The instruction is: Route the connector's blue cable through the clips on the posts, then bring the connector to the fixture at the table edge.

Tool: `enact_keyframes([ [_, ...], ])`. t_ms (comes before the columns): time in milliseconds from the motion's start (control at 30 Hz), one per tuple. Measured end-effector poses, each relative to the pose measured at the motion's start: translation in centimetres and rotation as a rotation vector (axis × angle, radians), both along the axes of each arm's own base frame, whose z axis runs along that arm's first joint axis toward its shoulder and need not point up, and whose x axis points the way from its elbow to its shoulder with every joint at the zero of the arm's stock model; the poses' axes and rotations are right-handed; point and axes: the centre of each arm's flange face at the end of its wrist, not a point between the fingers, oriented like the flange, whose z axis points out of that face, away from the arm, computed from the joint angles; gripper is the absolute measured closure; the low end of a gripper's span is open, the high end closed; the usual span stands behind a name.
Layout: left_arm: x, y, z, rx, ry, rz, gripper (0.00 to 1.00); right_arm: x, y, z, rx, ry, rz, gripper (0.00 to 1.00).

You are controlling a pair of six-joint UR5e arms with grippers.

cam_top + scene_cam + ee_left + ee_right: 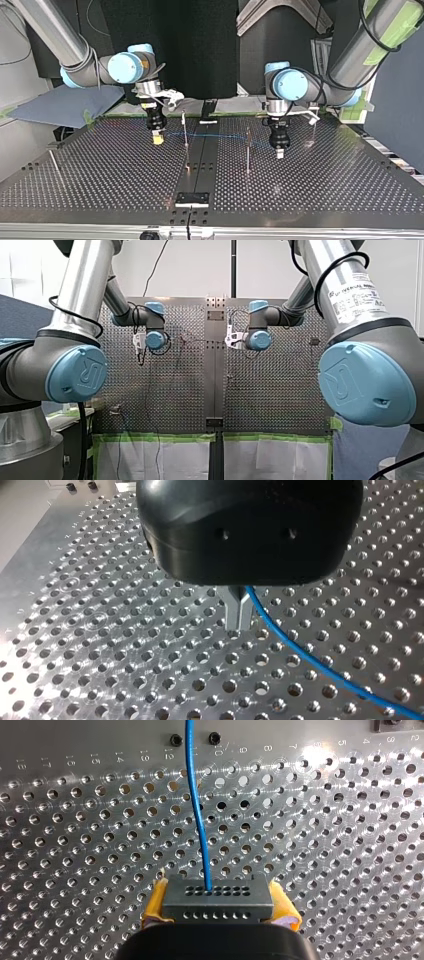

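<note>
While my right hand (158,139) clamps the grey slotted connector block (218,899) and my left hand (239,614) pinches its thin blue cable (300,650) above the perforated metal worktop (325,185), no slim metal post (185,131) seems threaded, so routing and delivery to the black edge fixture (192,198) remain.

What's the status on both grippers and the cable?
Right gripper shut on grey multi-hole connector block. Left gripper shut on thin blue cable, strung between both. Two thin metal posts along the span; clip seating unclear.
</note>
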Motion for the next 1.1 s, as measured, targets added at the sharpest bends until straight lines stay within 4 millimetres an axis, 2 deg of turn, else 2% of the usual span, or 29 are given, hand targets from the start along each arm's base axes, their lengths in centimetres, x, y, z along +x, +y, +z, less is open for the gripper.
enact_keyframes([
  [200,0.1,0.1,0.0,-0.019,-0.001,-0.010,1.00,0.0,0.0,0.0,0.000,0.002,0.008,1.00],
  [267,0.1,0.2,0.0,-0.025,0.000,-0.010,0.85,0.1,0.0,0.0,0.000,0.002,0.012,1.00],
  [300,0.1,0.3,-0.1,-0.029,0.000,-0.010,0.85,0.1,0.0,0.0,0.000,0.002,0.014,1.00],
  [333,0.1,0.3,-0.1,-0.032,0.001,-0.010,0.71,0.1,0.1,0.0,0.001,0.003,0.017,1.00],
  [367,0.1,0.3,-0.1,-0.035,0.001,-0.010,0.60,0.1,0.1,0.0,0.001,0.003,0.018,1.00],
  [400,0.1,0.4,-0.1,-0.036,0.002,-0.008,0.60,0.1,0.1,0.0,0.002,0.004,0.019,1.00],
  [433,0.1,0.4,-0.2,-0.037,0.003,-0.005,0.45,0.1,0.1,-0.1,0.003,0.004,0.020,1.00],
  [600,0.0,0.8,-0.3,-0.037,0.013,0.019,0.45,0.2,0.2,-0.1,0.007,0.007,0.024,1.00],
  [633,0.0,0.8,-0.3,-0.037,0.013,0.021,0.08,0.2,0.3,-0.1,0.007,0.007,0.024,1.00],
  [900,-0.8,0.6,-1.3,-0.040,0.048,0.002,0.08,0.3,0.3,-0.2,0.010,0.008,0.025,1.00],
  [1100,-1.7,0.0,-2.5,-0.051,0.075,-0.054,0.03,0.4,0.4,-0.2,0.010,0.008,0.027,1.00],
])
